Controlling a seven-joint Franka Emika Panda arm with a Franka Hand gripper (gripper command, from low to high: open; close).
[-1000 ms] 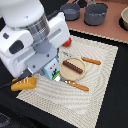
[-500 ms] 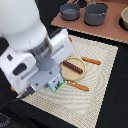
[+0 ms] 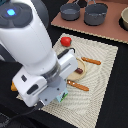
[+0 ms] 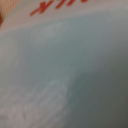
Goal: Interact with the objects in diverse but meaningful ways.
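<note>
The claw [image 3: 59,96] is under the arm's white body, pinching a carton. Just beside it, a corner of the pale blue carton [image 3: 63,97] peeks out; the wrist view is filled by the carton's pale blue face [image 4: 70,85], with red lettering too blurred to read. Toward the exterior view's right of the claw lie two orange-handled utensils [image 3: 78,86], one near and one beyond the single tan plate [image 3: 82,65], which bears one dark sausage stick [image 3: 79,71]. One red tomato [image 3: 65,41] sits farther off behind. All rest on a cream woven mat [image 3: 100,95] over a black tabletop [image 3: 118,107]. Two grey pots [image 3: 95,13] stand close together on a brown board [image 3: 90,30].
</note>
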